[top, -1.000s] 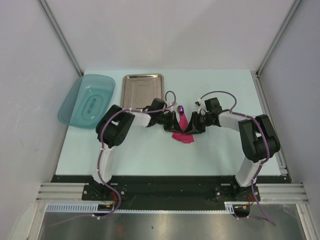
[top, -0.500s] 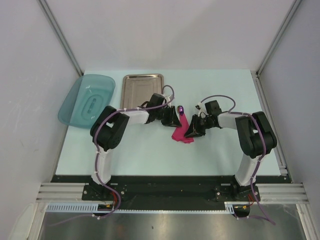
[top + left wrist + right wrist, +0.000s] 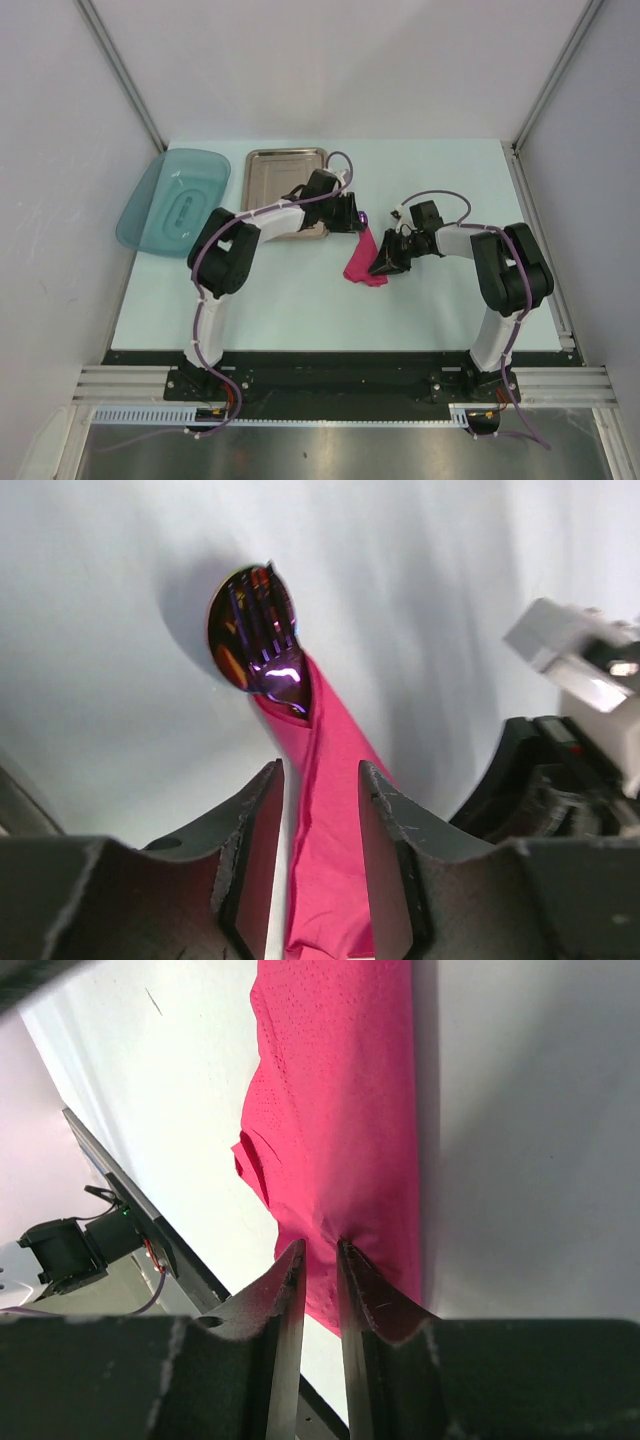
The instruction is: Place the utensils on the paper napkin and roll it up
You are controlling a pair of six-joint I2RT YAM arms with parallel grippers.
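The rolled napkin (image 3: pixel 362 262) lies mid-table (image 3: pixel 300 310), with bare room nearward and the tray (image 3: pixel 270 165) close behind. Our left gripper (image 3: pixel 320 780) has backed toward the tray, jaws apart with the roll between them. The right gripper (image 3: pixel 318 1255) pinches a napkin fold. The fork (image 3: pixel 255 630) pokes out the far end, and the red behind its tines is perhaps the spoon.

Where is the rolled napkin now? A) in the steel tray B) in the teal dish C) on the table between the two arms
C: the pink napkin sits on the table, right of the steel tray and well away from the teal dish.
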